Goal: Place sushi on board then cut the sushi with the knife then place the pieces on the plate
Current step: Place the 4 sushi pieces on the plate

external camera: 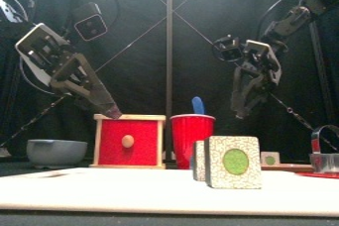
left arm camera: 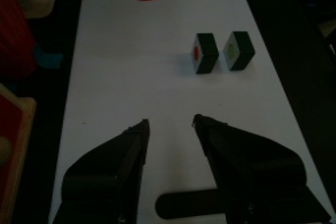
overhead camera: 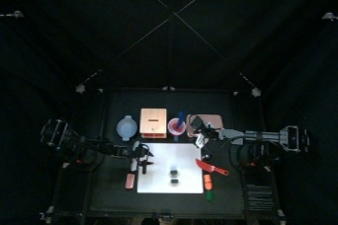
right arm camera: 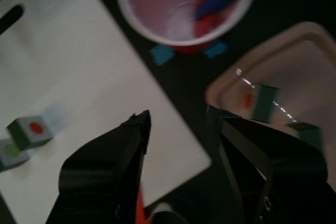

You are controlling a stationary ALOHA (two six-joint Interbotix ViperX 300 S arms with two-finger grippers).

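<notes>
Two sushi pieces (left arm camera: 221, 52) stand side by side on the white board (overhead camera: 158, 191), dark green with pale cut faces (external camera: 233, 163). Two more pieces lie on the pink tray (right arm camera: 300, 56). The red knife (overhead camera: 211, 167) lies mostly off the board's right edge. The blue knife (external camera: 197, 104) stands in the red cup (external camera: 192, 141). My left gripper (left arm camera: 171, 130) hangs open over the board's left end, holding nothing. My right gripper (right arm camera: 184, 125) is open and empty above the board's back right corner, near the cup and tray.
The wooden box with its red drawer front (external camera: 130, 141) stands behind the board, the blue-grey bowl (external camera: 56, 152) to its left. Small orange toys (overhead camera: 129, 181) lie just off the board's left and right edges and a green one (overhead camera: 211, 183) just off its right edge.
</notes>
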